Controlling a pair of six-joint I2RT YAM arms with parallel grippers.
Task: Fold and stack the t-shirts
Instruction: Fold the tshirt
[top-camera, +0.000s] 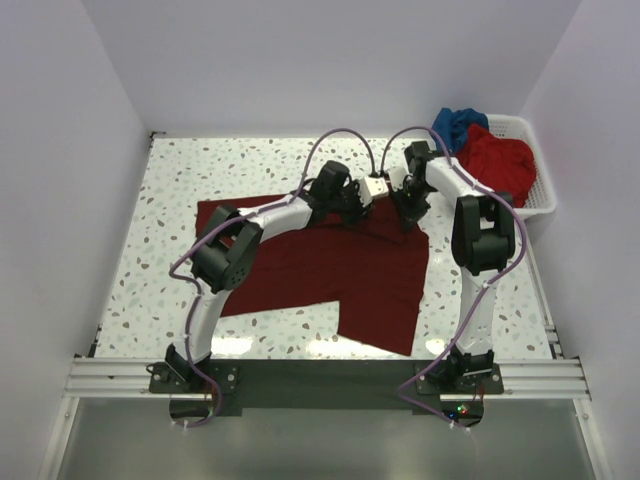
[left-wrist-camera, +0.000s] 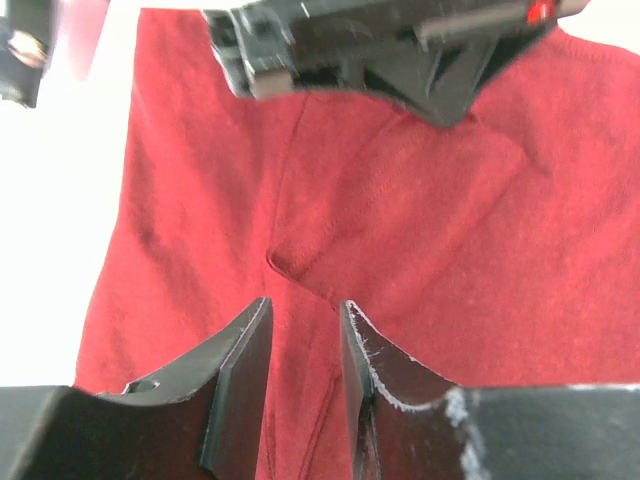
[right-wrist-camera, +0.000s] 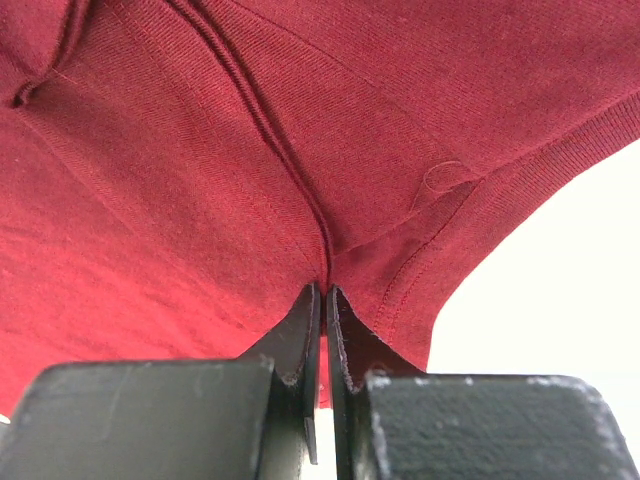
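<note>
The dark maroon t-shirt lies mid-way across the table, seemingly only part-folded, its twelve-o'clock edge pinched tight by the right gripper, the left gripper slightly parted and empty beside it, while the red t-shirt and the blue t-shirt sit heaped in the basket at two o'clock.

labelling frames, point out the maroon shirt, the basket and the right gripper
maroon t-shirt (top-camera: 330, 270), top view, flat middle of cloth
white basket (top-camera: 538, 205), top view, near wall
right gripper (right-wrist-camera: 324, 293), right wrist view, between its fingertips
</note>
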